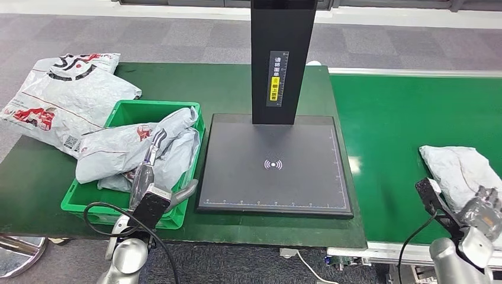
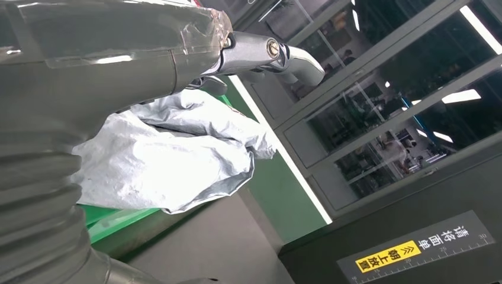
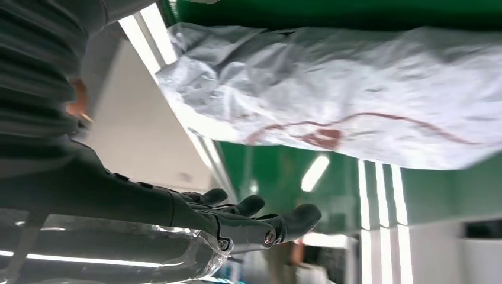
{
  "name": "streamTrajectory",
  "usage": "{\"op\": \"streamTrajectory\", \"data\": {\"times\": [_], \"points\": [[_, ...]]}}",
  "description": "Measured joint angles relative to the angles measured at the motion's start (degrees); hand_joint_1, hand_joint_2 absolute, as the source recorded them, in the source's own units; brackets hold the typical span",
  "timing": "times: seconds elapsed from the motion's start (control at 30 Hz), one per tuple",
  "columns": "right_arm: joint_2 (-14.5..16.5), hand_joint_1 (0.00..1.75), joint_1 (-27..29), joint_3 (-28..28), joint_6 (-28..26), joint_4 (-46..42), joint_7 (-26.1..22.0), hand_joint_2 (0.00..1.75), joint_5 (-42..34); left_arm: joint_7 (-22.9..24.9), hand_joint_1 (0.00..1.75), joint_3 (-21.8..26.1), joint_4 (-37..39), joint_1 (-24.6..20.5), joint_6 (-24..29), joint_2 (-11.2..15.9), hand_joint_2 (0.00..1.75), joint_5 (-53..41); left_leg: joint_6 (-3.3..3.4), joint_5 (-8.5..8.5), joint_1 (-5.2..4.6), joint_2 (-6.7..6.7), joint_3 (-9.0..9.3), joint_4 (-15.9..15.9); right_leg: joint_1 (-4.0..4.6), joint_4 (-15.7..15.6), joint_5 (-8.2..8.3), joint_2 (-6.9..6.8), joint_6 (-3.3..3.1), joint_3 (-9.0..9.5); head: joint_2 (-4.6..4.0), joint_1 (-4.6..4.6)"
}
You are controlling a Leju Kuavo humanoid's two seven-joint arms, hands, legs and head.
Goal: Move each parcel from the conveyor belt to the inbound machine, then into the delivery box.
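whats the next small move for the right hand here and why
Probably close the right hand onto the grey parcel on the conveyor belt. The hand sits beside that parcel with fingers spread and holding nothing, and the scanner plate is bare, ready for it. The left hand is over the green box.

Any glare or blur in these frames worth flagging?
Head view: sharp, with a pale light reflection on the belt beside the scanner plate. Left wrist view: parcel sharp, ceiling lights reflected in the cabinet glass. Right wrist view: bright streaks across the belt, parcel soft.
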Motion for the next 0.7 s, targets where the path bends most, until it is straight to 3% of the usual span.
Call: {"op": "streamTrajectory", "data": {"times": [0.7], "points": [[0.87, 0.00, -2.47, -3.27, 0.91, 3.66, 1.39, 1.75, -0.09, 0.13, 0.00, 0.00, -0.18, 0.36, 0.98, -0.03, 1.75, -0.02, 0.00, 0.00, 0.00, 0.00, -0.01, 0.00, 0.00, 0.01, 0.00, 0.00, 0.00, 0.02, 0.00, 0.00]]}}
